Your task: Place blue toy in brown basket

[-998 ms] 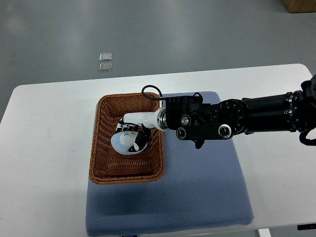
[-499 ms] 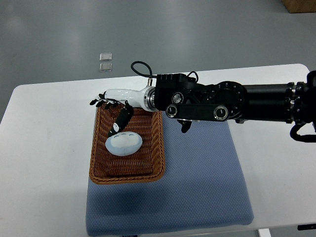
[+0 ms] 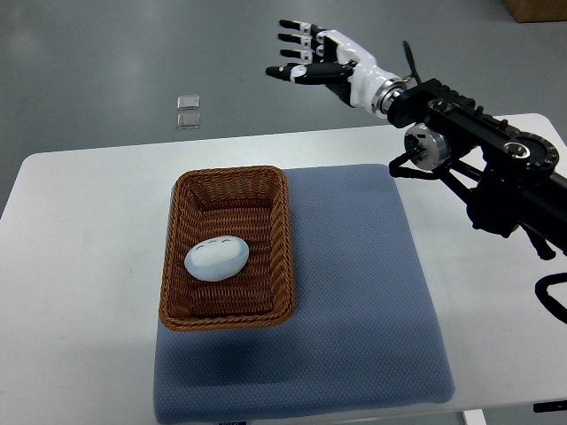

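The blue toy, a pale blue egg-shaped thing, lies inside the brown wicker basket near its middle. The basket sits on the left part of a blue mat. My right hand is raised high beyond the table's far edge, well away from the basket, fingers spread and holding nothing. Its black arm comes in from the right edge. My left arm is not in view.
The white table carries the mat and basket. Two small clear squares lie on the grey floor beyond the table. A brown box corner shows at the top right.
My right hand let go of the blue toy in the basket, then lifted out and swung up and to the right, beyond the table's far edge. The toy stays in the basket.
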Controlling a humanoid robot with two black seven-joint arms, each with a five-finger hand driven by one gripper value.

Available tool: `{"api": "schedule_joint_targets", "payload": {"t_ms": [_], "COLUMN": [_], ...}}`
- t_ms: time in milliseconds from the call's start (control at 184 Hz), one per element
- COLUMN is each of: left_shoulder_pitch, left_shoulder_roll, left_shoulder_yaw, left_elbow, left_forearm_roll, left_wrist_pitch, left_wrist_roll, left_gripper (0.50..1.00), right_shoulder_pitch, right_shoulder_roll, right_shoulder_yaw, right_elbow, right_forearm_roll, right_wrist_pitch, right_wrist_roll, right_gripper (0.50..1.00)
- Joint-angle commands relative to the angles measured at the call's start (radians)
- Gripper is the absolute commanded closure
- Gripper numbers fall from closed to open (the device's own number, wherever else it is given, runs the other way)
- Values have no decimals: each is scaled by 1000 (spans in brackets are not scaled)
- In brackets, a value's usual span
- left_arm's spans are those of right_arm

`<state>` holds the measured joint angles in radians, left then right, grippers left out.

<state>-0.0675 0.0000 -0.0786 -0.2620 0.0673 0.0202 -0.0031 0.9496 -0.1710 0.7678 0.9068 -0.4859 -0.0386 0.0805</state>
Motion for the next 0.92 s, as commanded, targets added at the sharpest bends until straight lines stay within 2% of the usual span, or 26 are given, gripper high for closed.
{"api": "schedule_joint_targets", "payload": {"t_ms": [0,108,423,911], "left_shoulder_pitch": [0,0,0,0], "left_shoulder_roll": [0,0,0,0], "left_shoulder_yaw": [0,0,-1,0], "left_elbow": [3,6,7,7], "left_forearm_roll": [0,-1,-1,-1], "left_wrist_pitch": [0,0,0,0], "left_wrist_roll": [0,0,0,0], "left_gripper": [500,500,500,500], "right_shoulder_pitch": [-91,-155,-264,-296], "right_shoulder_roll": [48,93,136,136], "right_shoulder_yaw": [131,222,277,275], "right_elbow": [-74,-135,-129,-143], "right_forearm_roll": [26,92,208,208], "right_wrist_pitch": [14,46,143,158], "right_wrist_roll": [65,110,113,113], "right_gripper": [597,597,595,595]}}
